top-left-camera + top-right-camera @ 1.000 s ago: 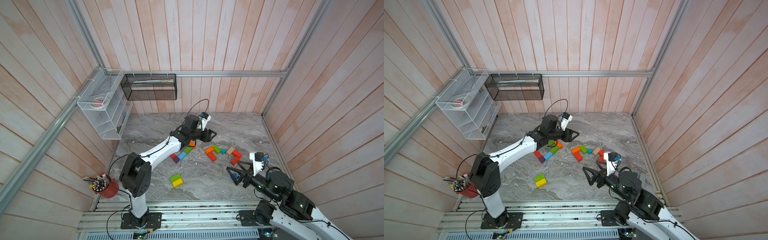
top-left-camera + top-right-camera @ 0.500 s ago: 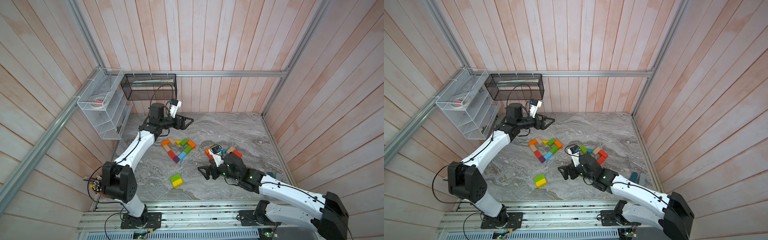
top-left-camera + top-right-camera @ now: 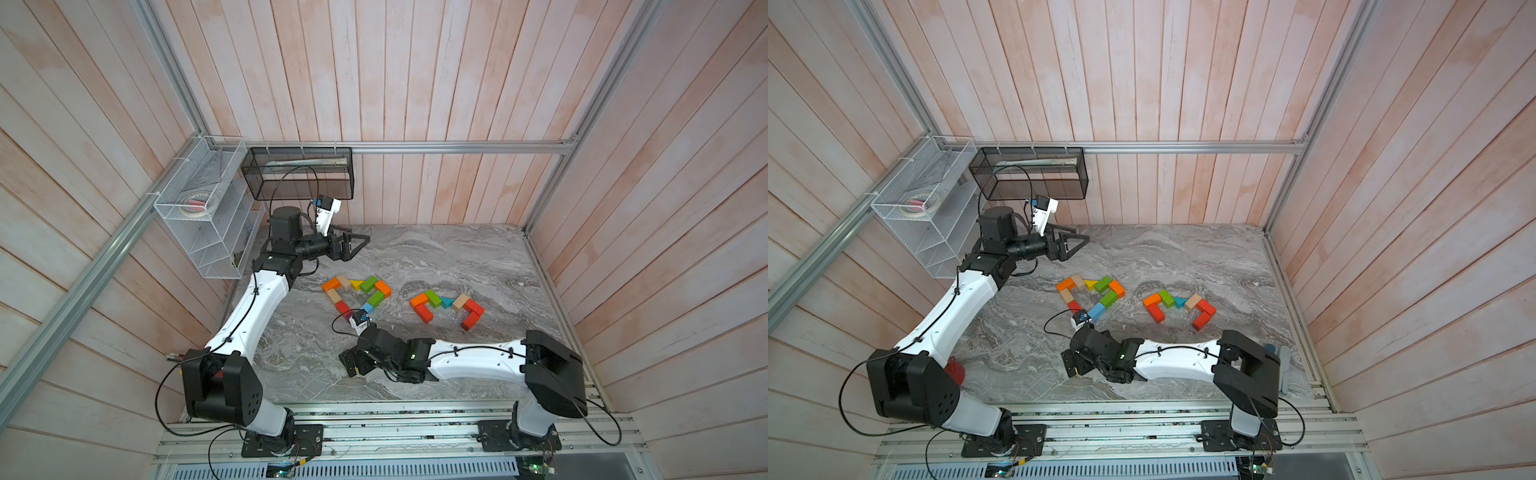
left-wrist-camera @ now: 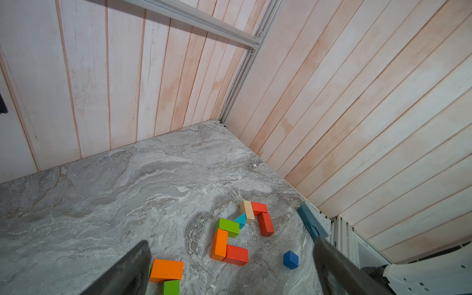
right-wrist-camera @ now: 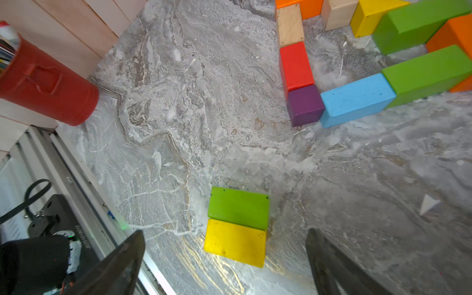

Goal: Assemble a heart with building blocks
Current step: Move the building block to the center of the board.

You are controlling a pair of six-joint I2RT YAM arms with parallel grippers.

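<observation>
Both pincers gape empty — left pincer (image 3: 358, 246) at 11 o'clock on the tabletop (image 3: 457, 257), right pincer (image 5: 224, 232) aimed at the touching green brick (image 5: 238, 207) and yellow brick (image 5: 235, 242) at 6 o'clock of the heart outline (image 3: 376, 297) — so closing now could grab both or skid one.

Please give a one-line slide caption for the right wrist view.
Open right gripper poised over a green wooden brick touching a yellow wooden brick on the grey marbled table.
</observation>
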